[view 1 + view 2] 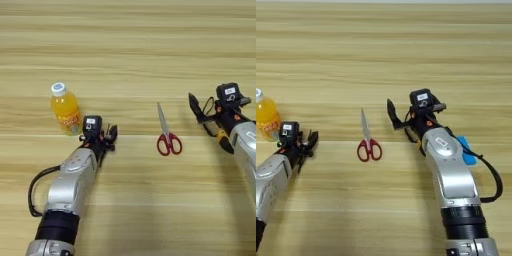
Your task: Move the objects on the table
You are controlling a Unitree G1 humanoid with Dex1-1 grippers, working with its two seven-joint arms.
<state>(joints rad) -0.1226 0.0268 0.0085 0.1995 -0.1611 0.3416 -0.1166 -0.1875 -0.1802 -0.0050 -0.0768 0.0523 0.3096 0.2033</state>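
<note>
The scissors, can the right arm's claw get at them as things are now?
Probably yes. The scissors lie flat on bare table, blades pointing away, and the right claw hangs just to their right with nothing between. The left claw and bottle sit well off on the other side.

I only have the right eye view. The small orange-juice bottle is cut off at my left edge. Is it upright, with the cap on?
Observer: Yes. In the left eye view the small orange-juice bottle stands upright on the light-brown wooden table, with its white cap on.
Operator: The left arm is cropped too. Is anything trailing off it?
Observer: A black cable loops out from the outer side of the silver left arm, down towards its black cuff.
</note>
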